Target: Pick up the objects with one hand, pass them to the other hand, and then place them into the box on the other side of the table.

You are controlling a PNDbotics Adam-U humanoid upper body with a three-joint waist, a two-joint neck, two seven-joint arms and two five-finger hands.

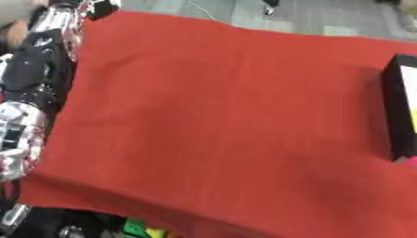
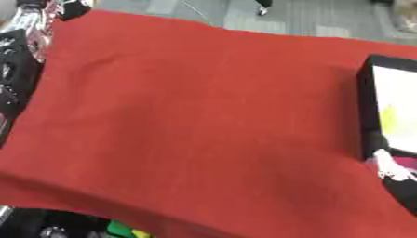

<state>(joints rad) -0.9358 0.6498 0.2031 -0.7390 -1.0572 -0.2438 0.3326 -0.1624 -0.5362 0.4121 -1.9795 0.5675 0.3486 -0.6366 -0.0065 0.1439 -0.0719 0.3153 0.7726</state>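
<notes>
Left eye view is filled by 1 red cloth [image 1: 220, 121], a soft, matte fabric with shallow wrinkles, draped over the table and lying askew, its near edge sagging into dark space below. At the right edge sits 1 box [image 2: 368, 107], rectangular with black walls and a pale inside; a yellow patch shows in it in the right eye view, too blurred to name. Just by the box's near corner the right eye view shows a black and white finger of the right hand and a bit of pink [image 2: 405, 162]; what the pink is I cannot tell. Down the left edge runs 1 arm [image 1: 29, 88], the robot's left, made of black casing and shiny silver joints, stretching from the top left corner to the lower left, lying alongside the cloth's edge rather than over it. Its hand is not clear in either view, so I cannot tell whether the fingers are open or closed. Of the right hand only a finger shows, in the right eye view. Under the cloth's near edge, at the bottom left, small bright pieces peek out: 1 green [image 1: 133, 226] and 1 yellow [image 2: 140, 234], blocky in shape, against black. Beyond the far edge lies grey floor [image 1: 244, 11] with a thin pale cable across it.
</notes>
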